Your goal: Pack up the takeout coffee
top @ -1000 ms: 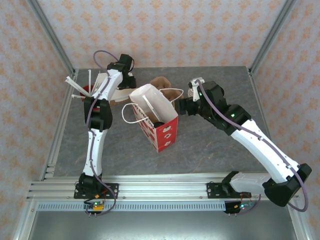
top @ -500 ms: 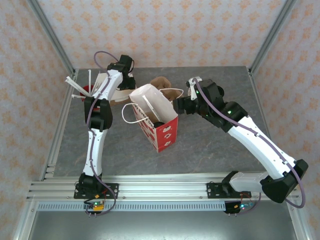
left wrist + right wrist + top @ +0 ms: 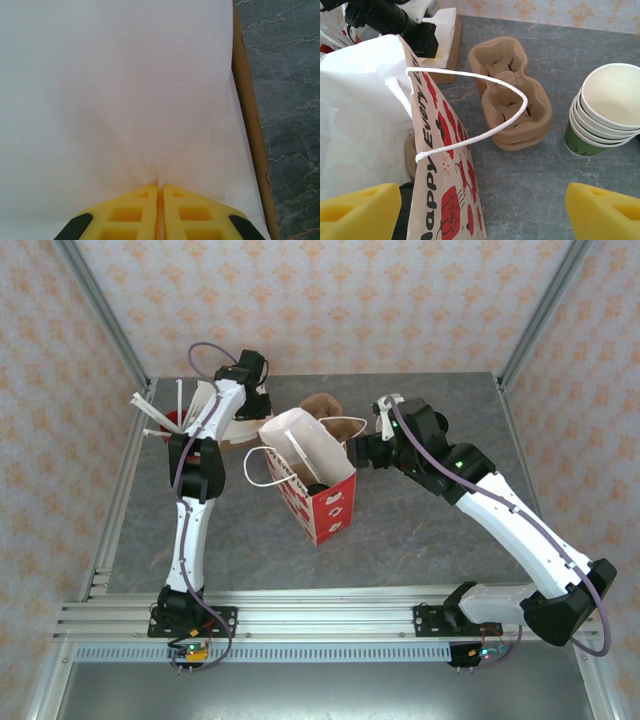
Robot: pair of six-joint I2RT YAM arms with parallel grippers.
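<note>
**Napkin pinched, bag open on the marbled counter (image 3: 290, 100)**

The left gripper (image 3: 160, 189) is closed on a soft, embossed white paper napkin (image 3: 125, 90). The right gripper (image 3: 479, 192) stands wide before the white paper bag (image 3: 440, 165), which has "Happy" and "Every" printed in black. The takeout coffee (image 3: 316, 487) sits deep inside the bag; only its black lid is seen.

In the left wrist view, the white napkin (image 3: 125, 90) runs off at 12 and 9 o'clock, and the left gripper (image 3: 160, 192) is cut at 6. In the right wrist view, the paper bag (image 3: 445, 165) runs off at 6 and 9. A dark shape (image 3: 404, 215) behind it at 7 cannot be named, and the cup stack (image 3: 612, 95) is cut at 3.
</note>
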